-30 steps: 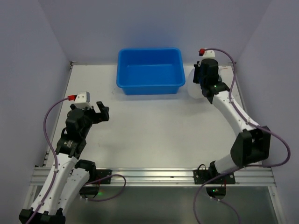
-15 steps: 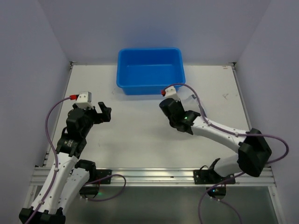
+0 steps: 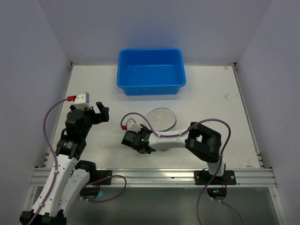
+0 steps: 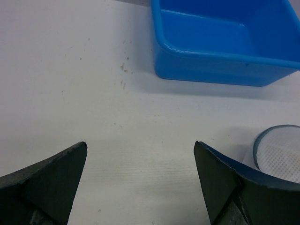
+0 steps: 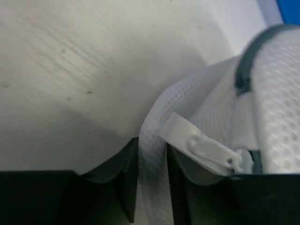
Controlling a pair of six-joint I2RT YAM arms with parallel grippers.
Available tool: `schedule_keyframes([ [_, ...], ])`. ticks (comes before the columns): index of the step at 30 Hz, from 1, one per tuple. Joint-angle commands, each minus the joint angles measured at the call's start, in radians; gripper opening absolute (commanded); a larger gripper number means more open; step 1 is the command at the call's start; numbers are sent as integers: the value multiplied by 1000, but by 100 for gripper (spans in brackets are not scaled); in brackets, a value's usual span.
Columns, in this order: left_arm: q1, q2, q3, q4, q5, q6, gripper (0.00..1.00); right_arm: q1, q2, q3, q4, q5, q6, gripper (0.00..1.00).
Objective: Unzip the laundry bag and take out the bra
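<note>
The laundry bag (image 3: 161, 118), a round white mesh pouch with a dark zip rim, lies on the table in front of the blue tub. My right gripper (image 3: 140, 140) is low at the bag's near left side. In the right wrist view the gripper (image 5: 152, 173) is opening around a fold of the bag's white mesh (image 5: 154, 140), next to the white zip pull tab (image 5: 201, 145) and the dark zip line (image 5: 243, 70). My left gripper (image 3: 103, 112) is open and empty at the left, and its wrist view (image 4: 140, 154) shows the bag's edge (image 4: 281, 150) at the right. The bra is hidden.
A blue rectangular plastic tub (image 3: 151, 70) stands at the back middle of the table and also shows in the left wrist view (image 4: 220, 47). The right arm's forearm lies low across the near middle of the table. Purple walls close in the sides and back.
My right arm has swung from the back right corner to the near middle, and the laundry bag has come with it to the table's middle. The left arm has barely moved.
</note>
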Motion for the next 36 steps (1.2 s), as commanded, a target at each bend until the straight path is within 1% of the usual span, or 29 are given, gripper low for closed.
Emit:
schedule_keyframes([
  [1,12,-6,6,8,-36,-16,100,2,-24,42,40,-113,19,35],
  [4,14,-6,6,10,-33,-18,100,4,-50,25,53,-170,13,44],
  [6,14,-3,1,13,-21,-18,100,4,-97,16,55,-198,6,51],
  [7,15,0,0,16,-16,-18,100,5,-138,14,54,-233,7,52],
  [8,15,3,-2,17,-12,-18,100,7,-139,17,50,-257,10,54],
  [12,15,23,0,27,27,-21,100,14,-273,49,3,-379,33,61],
  [15,15,50,6,19,46,-36,100,16,-351,66,-15,-469,36,64],
  [17,15,72,11,14,57,-49,100,16,-387,77,-25,-520,45,65],
  [20,14,99,18,11,109,-72,100,16,-468,54,-32,-514,110,65],
  [22,15,112,21,4,155,-89,100,10,-534,8,-29,-465,160,65],
  [24,14,132,23,8,213,-113,100,-8,-565,-26,-31,-401,215,64],
  [26,14,158,17,19,263,-130,100,-36,-603,-82,-35,-382,260,63],
  [27,12,169,15,26,289,-145,100,-54,-616,-104,-37,-379,301,63],
  [28,11,181,12,42,335,-151,100,-100,-631,-128,-37,-383,323,63],
  [31,-15,238,-3,86,410,-187,100,-189,-698,-231,-16,-397,361,61],
  [32,-29,267,-14,103,421,-197,100,-211,-715,-285,-3,-409,361,61],
  [33,-61,280,-20,118,427,-216,100,-249,-740,-311,27,-419,358,61],
  [36,-133,336,-38,187,427,-249,100,-314,-774,-409,93,-483,360,59],
])
